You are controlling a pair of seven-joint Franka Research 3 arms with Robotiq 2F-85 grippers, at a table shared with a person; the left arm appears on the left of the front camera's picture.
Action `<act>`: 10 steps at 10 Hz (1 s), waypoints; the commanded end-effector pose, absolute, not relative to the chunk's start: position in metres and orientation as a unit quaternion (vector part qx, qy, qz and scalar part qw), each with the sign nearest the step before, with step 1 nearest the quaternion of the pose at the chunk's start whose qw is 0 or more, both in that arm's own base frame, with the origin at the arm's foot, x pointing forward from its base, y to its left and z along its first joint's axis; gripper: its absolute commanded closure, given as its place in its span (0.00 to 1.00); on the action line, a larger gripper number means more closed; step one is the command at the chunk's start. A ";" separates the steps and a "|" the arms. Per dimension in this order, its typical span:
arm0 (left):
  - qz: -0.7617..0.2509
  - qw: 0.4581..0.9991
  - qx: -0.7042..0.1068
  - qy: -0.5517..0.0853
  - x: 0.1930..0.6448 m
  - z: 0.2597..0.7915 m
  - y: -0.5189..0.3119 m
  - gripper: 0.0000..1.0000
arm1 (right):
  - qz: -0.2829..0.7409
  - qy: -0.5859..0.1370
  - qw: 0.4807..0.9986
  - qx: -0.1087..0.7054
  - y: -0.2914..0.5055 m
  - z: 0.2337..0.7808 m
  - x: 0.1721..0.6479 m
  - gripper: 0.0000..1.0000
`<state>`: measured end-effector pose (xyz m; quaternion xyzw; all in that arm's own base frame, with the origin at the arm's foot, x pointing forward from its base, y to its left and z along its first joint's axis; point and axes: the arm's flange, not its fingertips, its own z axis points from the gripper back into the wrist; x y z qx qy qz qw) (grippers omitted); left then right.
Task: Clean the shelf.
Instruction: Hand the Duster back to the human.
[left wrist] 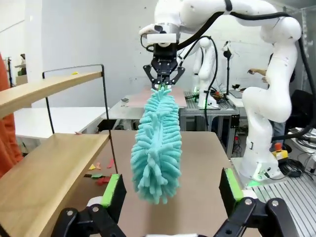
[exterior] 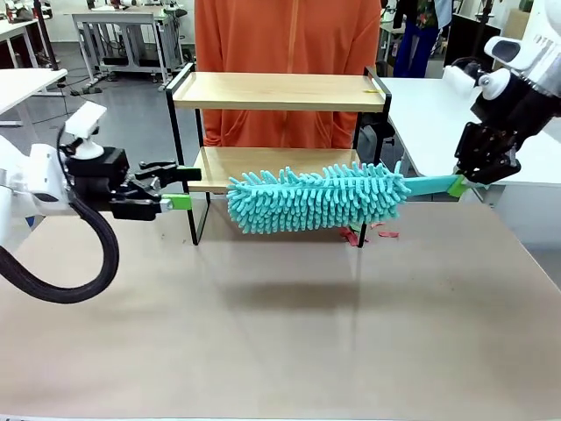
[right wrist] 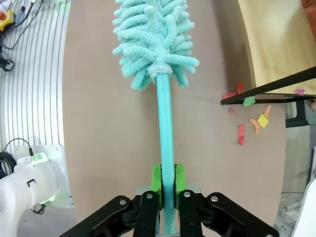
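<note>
A handover looked underway: my right gripper (exterior: 462,183) pinched the teal duster (exterior: 320,198) beside the shelf (exterior: 280,90), left gripper (exterior: 173,186) spread to take it, and next I judged it needed passing to the left gripper.

teal duster (exterior: 316,198), light wood shelf (exterior: 276,90)

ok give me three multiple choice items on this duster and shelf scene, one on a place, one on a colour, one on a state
1. Where do the paper scraps lie?
A. on the top board
B. on the table by the shelf's foot
C. in the person's hand

2. What colour is the duster?
A. turquoise
B. yellow
C. grey

3. How does the left gripper stand?
A. shut on the duster
B. shut on nothing
C. open, holding nothing

Answers:
1 B: the red and orange bits sit on the brown tabletop beside the black frame.
2 A: head and handle are both turquoise.
3 C: its green pads stand wide apart; the right gripper clamps the handle.
</note>
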<state>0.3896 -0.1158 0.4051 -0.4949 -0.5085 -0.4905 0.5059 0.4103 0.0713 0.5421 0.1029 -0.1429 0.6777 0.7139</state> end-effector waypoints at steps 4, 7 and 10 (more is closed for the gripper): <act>-0.467 0.525 -0.485 -0.520 0.399 0.381 -0.167 0.00 | 0.670 -0.139 0.722 0.104 0.071 0.545 0.407 0.87; -0.475 0.503 -0.504 -0.517 0.415 0.366 -0.194 0.00 | 0.670 -0.139 0.722 0.104 0.071 0.545 0.407 0.87; -0.485 0.463 -0.528 -0.522 0.419 0.360 -0.220 0.00 | 0.670 -0.139 0.722 0.104 0.071 0.545 0.407 0.87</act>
